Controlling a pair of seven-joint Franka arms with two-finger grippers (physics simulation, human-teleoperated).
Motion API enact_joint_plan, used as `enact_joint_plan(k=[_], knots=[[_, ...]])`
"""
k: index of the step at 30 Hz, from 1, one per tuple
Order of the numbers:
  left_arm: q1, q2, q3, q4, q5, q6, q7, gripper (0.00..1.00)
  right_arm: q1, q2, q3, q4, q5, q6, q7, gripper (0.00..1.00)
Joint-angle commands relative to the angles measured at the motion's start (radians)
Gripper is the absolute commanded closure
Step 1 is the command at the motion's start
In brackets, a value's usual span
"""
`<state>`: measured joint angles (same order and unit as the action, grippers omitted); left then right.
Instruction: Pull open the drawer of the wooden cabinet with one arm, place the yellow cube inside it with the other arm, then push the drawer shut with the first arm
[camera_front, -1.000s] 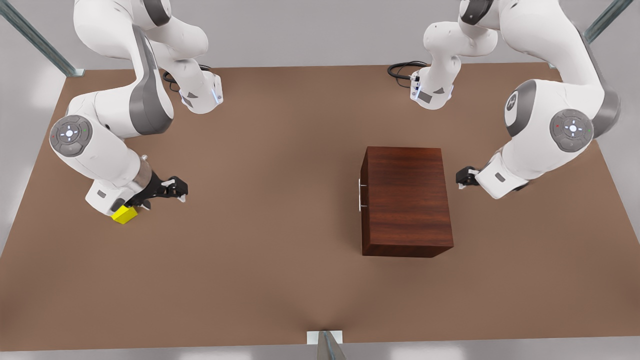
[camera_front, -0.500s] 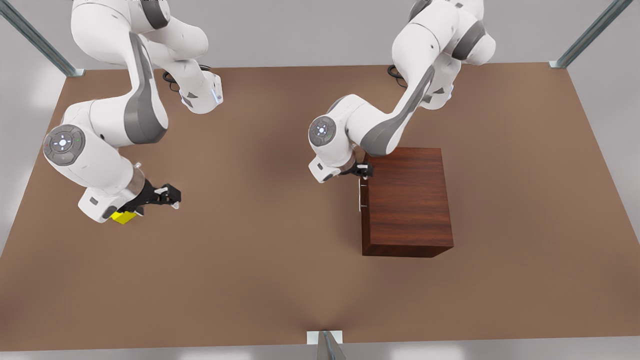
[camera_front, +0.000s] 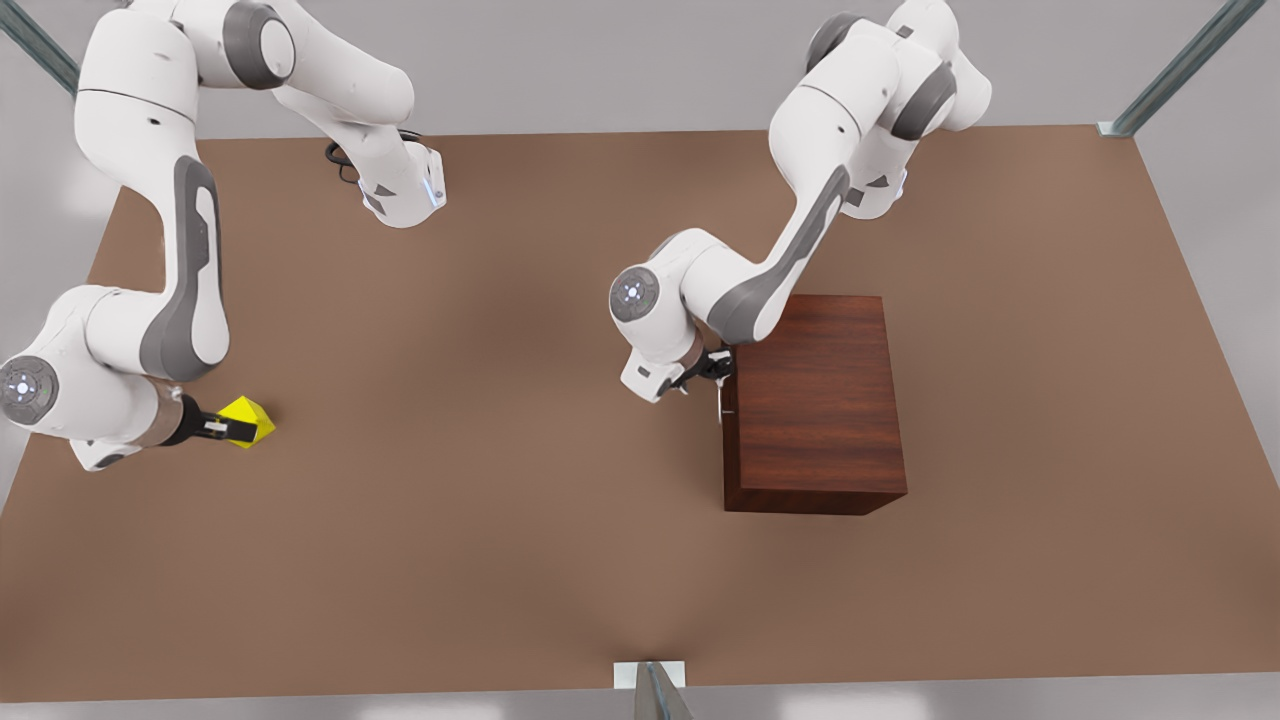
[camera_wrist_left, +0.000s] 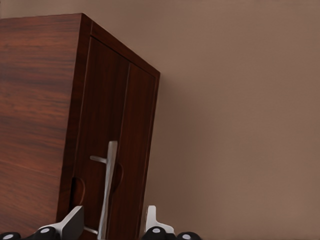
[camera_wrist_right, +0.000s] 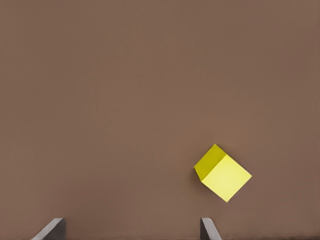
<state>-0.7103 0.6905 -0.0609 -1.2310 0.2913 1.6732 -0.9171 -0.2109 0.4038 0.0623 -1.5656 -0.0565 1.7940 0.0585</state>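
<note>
Wooden cabinet (camera_front: 815, 400) sits right of centre on the worktop (camera_front: 520, 560), drawer (camera_wrist_left: 117, 150) closed. Left pincer (camera_front: 712, 368) at the cabinet's front face, fingers (camera_wrist_left: 70, 225) apart either side of the silver handle (camera_wrist_left: 107, 190). Yellow cube (camera_front: 248, 420) lies on the worktop at far left. Right pincer (camera_front: 222, 428) is next to it, fingers (camera_wrist_right: 207, 229) apart, cube outside them.

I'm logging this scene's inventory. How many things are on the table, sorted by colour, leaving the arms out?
Dark reddish-brown: 1, the wooden cabinet, its drawer shut
Yellow: 1, the yellow cube
Silver: 1, the drawer's bar handle
Total: 3, counting the handle apart from the cabinet
</note>
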Motion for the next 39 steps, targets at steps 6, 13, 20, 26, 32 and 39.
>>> enact_joint_plan(k=[6,13,20,26,32,39], knots=[[0.008,0.020,0.001,-0.004,0.020,0.010,-0.220,0.31,-0.077,0.119,0.004,-0.002,-0.003,0.084,0.797,0.00],[0.008,0.026,0.001,-0.005,0.029,-0.001,-0.117,0.33,-0.216,0.018,0.005,-0.166,0.207,0.153,0.830,0.05],[0.008,0.040,0.001,-0.007,0.035,0.000,-0.040,0.33,-0.219,0.044,0.024,-0.271,0.198,0.364,0.733,0.00],[0.006,0.064,0.001,-0.007,0.040,0.010,-0.043,0.33,-0.232,0.086,0.014,-0.220,0.109,0.331,0.509,0.00],[0.000,0.070,-0.004,0.002,0.038,0.039,-0.051,0.35,-0.232,0.082,0.022,-0.231,0.047,0.269,0.454,0.00],[-0.037,0.070,-0.007,0.019,0.037,0.060,-0.054,0.35,-0.275,0.121,0.014,-0.218,0.026,0.308,0.311,0.00]])
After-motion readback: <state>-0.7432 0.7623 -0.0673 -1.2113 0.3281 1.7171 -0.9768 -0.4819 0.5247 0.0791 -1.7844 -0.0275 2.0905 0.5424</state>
